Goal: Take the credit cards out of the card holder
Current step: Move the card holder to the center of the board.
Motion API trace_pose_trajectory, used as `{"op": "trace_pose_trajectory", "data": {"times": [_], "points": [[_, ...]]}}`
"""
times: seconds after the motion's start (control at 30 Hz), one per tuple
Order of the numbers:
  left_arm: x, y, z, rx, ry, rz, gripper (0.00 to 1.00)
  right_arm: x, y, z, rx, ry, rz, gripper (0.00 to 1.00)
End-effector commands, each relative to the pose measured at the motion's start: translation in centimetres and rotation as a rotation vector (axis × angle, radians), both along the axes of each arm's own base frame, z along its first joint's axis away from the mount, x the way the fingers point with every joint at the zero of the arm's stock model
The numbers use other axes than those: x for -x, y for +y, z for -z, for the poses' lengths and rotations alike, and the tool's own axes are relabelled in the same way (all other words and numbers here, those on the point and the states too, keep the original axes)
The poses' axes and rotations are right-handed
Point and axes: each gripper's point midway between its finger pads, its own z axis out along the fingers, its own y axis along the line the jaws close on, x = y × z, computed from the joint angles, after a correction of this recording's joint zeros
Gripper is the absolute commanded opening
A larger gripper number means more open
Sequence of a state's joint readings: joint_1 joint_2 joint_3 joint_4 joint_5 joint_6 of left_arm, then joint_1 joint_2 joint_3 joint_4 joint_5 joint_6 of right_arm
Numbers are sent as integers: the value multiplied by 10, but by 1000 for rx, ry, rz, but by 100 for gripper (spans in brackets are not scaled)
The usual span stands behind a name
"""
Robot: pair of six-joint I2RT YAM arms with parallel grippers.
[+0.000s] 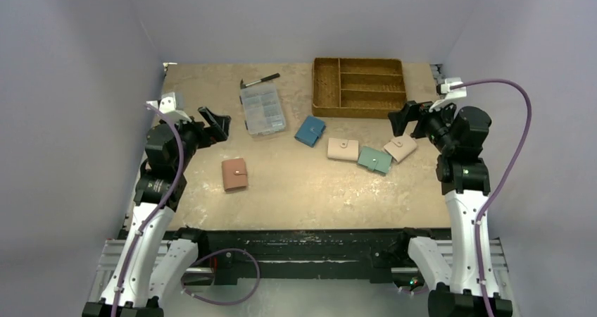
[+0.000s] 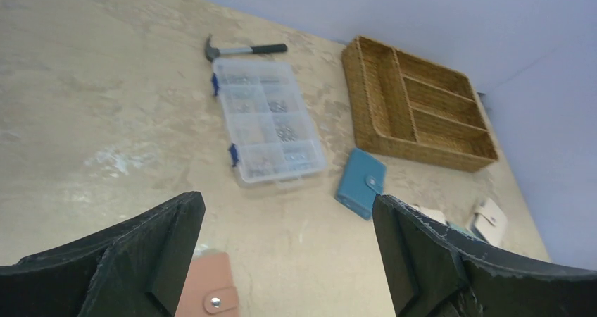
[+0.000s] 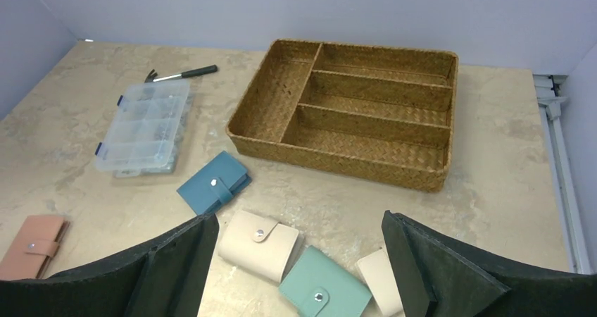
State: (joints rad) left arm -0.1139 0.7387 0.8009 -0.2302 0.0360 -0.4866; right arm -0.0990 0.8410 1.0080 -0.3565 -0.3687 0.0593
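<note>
The card holder [image 1: 310, 130] is a dark blue wallet, snapped shut, flat on the table's middle. It also shows in the left wrist view [image 2: 362, 182] and the right wrist view [image 3: 213, 183]. No credit cards show; they are hidden. My left gripper [image 1: 217, 122] is open and empty, above the table left of the card holder; in its own view [image 2: 288, 257] the jaws stand wide apart. My right gripper [image 1: 401, 118] is open and empty, at the right above the pale wallets; its jaws [image 3: 299, 268] stand wide apart.
A pink wallet [image 1: 234, 174] lies front left. Two beige wallets [image 1: 343, 148] [image 1: 400, 148] flank a teal-green wallet [image 1: 374, 159] at the right. A clear parts box [image 1: 262, 109] and a hammer [image 1: 259, 81] lie at the back. A wicker tray [image 1: 359, 86] stands back right.
</note>
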Motion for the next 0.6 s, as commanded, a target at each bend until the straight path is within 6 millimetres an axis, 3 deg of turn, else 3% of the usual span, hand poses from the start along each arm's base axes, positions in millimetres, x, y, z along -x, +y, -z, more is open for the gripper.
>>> {"op": "trace_pose_trajectory", "data": {"times": [0.0, 0.27, 0.4, 0.57], "points": [[14, -26, 5, 120, 31, 118, 99, 8, 1, -1, -53, 3, -15, 99], [17, -64, 34, 204, 197, 316, 99, 6, -4, 13, -58, 8, 8, 99], [21, -75, 39, 236, 202, 382, 99, 7, 2, 18, -41, 3, -38, 99], [28, -87, 46, 250, 218, 440, 99, 11, 25, 40, 102, -35, -272, 99]]}}
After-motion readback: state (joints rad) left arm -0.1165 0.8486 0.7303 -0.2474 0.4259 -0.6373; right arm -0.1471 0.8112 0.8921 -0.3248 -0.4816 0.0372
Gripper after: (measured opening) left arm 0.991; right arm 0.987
